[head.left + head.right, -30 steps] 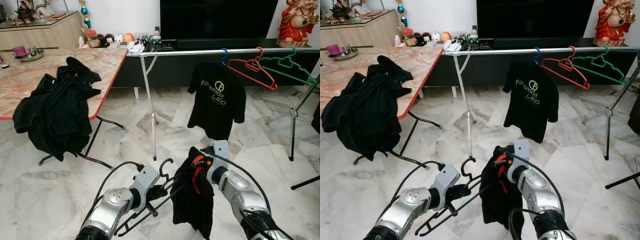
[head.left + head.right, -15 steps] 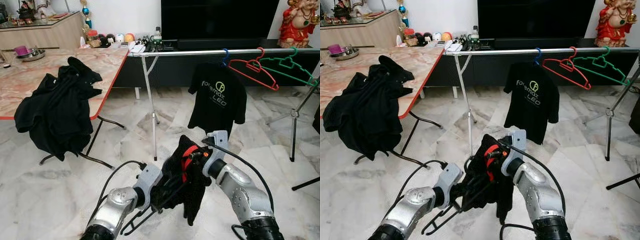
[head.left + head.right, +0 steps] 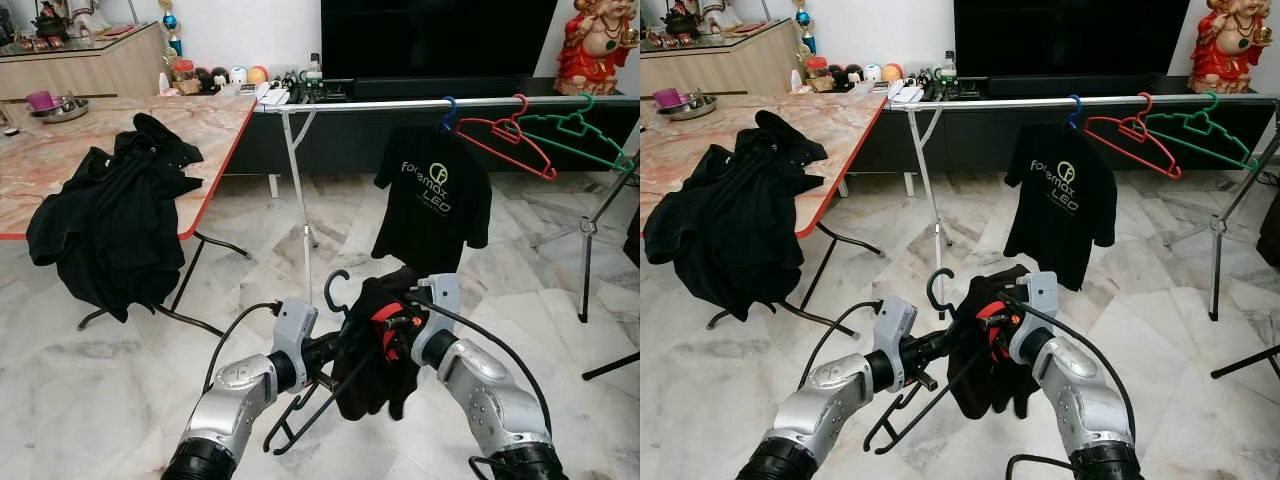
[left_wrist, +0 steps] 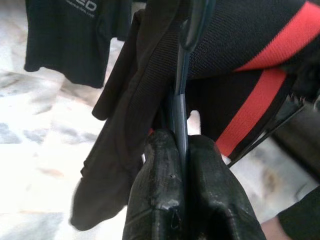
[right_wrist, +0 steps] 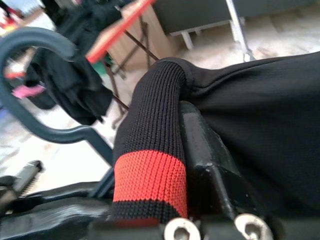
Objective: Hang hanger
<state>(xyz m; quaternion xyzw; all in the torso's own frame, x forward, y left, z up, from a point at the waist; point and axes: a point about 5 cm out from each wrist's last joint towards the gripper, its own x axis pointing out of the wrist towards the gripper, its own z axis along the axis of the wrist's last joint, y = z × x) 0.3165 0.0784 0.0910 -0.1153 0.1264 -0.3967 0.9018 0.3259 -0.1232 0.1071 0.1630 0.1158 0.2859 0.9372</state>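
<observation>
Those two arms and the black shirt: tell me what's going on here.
The robot is putting a black garment with a red-striped collar onto a dark hanger. Its left gripper is clamped on the hanger, hook pointing up, and its right gripper holds the garment at the collar. Ahead, the rail carries a printed black T-shirt plus red and green bare hangers.

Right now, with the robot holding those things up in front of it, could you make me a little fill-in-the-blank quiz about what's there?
1. The left gripper is shut on a dark ____.
2. The right gripper holds a black garment with a ____ band at its collar.
3. On the rail, the black T-shirt hangs from a ____ hanger.
4. More black clothes are draped over the table on the robot's ____.

Missing words: hanger; red; blue; left
</observation>
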